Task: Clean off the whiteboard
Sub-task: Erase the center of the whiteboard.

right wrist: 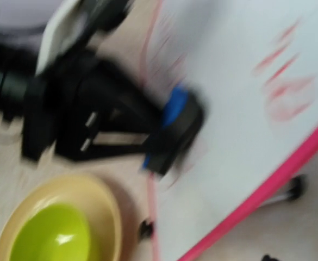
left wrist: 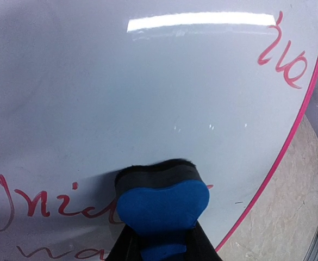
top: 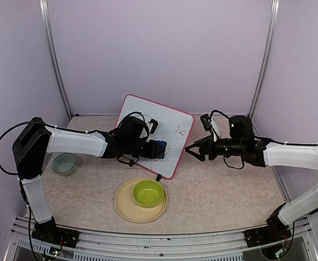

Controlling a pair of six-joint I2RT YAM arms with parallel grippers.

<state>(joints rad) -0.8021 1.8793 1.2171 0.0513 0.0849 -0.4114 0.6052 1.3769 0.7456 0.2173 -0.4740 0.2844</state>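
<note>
The whiteboard with its pink frame stands tilted at mid-table. Red handwriting remains near its top right corner, and more at the lower left in the left wrist view. My left gripper is shut on a blue eraser and presses its black felt against the board face. The blurred right wrist view also shows the eraser on the board. My right gripper hangs open and empty just off the board's right edge.
A yellow plate holding a green bowl sits in front of the board, close to its lower corner and black foot. A clear greenish bowl stands at the left. Walls enclose the back and sides.
</note>
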